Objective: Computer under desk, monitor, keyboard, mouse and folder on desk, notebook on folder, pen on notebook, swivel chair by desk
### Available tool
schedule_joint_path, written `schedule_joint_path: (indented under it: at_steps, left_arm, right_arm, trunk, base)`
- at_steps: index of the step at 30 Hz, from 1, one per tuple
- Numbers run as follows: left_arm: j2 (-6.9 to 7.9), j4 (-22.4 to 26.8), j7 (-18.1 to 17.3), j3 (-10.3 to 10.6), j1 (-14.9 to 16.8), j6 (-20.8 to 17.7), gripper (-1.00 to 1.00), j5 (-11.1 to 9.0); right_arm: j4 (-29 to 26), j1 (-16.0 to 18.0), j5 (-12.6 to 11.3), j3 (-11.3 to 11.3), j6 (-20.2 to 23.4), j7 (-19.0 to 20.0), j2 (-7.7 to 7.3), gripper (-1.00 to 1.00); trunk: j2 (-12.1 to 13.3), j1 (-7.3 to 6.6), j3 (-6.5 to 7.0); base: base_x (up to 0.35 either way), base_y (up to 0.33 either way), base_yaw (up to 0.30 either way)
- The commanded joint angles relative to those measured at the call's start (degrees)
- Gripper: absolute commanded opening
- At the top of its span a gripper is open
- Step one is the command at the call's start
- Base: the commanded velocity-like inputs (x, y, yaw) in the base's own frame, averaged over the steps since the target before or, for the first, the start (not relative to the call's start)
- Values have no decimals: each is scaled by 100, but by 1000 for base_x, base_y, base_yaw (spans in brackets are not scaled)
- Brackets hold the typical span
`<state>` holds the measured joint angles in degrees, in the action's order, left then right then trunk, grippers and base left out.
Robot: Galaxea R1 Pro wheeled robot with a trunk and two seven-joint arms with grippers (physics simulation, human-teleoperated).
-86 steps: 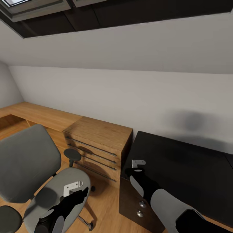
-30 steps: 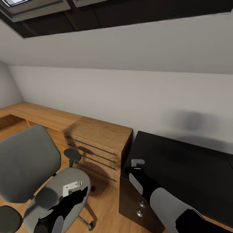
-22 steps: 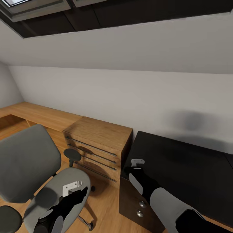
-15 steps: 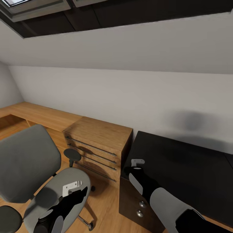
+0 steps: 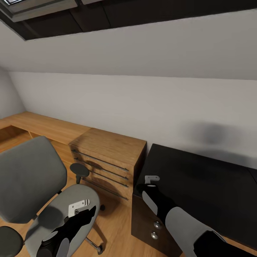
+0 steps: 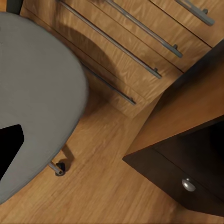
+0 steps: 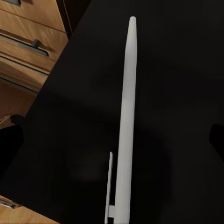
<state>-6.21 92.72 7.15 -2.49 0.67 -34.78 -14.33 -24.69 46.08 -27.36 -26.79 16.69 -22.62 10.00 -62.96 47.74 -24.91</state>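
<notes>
Head view: the right hand [image 5: 151, 179] is hovering over the near left corner of the glossy black bench [image 5: 200, 182], whose top is looking bare here; how its jaws are standing cannot be told from this angle. The left hand [image 5: 79, 207] is hanging over the grey upholstered seat of the swivel chair [image 5: 32, 178], and its jaws cannot be read either. Between chair and bench, a low light-wood cabinet [image 5: 107, 157] with long bar handles is standing against the white wall. Below the bench top, a black drawer unit is showing two round silver knobs [image 5: 156, 225].

Left wrist view: the camera is looking down past the rounded matte seat edge [image 6: 42, 102] to the wood-grain floor, with one chrome caster [image 6: 57, 168] peeking out beside the cabinet's drawer fronts and a knob [image 6: 188, 185].

Right wrist view: the pen [image 7: 127, 121], a slim white tapered stick with a clip, is pointing out along the fingers over the black top; it is not being held, as the fingers are standing wide apart with free space on both sides of it.

The step in hand seems to be the pen's placing. The next move likely calls for gripping the pen, finding the notebook and folder stack, then lowering the pen flat so it is not rolling off.
</notes>
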Motion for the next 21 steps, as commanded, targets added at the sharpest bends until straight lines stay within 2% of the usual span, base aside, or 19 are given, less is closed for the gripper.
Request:
schedule_joint_path:
  at_steps: [1,3,21]
  left_arm:
    - [-3,9,41,-5,3,-29,100,-61]
    - [-3,9,41,-6,3,-29,100,-61]
    - [-3,9,41,-4,3,-29,100,-61]
  right_arm:
    - [-5,6,-22,-29,27,-41,0,100]
    - [-7,6,-24,-29,27,-41,0,100]
    - [-2,6,-16,-29,27,-41,-5,100]
  trunk:
    - [-46,23,-25]
    - [-126,67,-61]
    - [-126,67,-61]
  base:
    - [0,0,0]
    - [0,0,0]
    - [0,0,0]
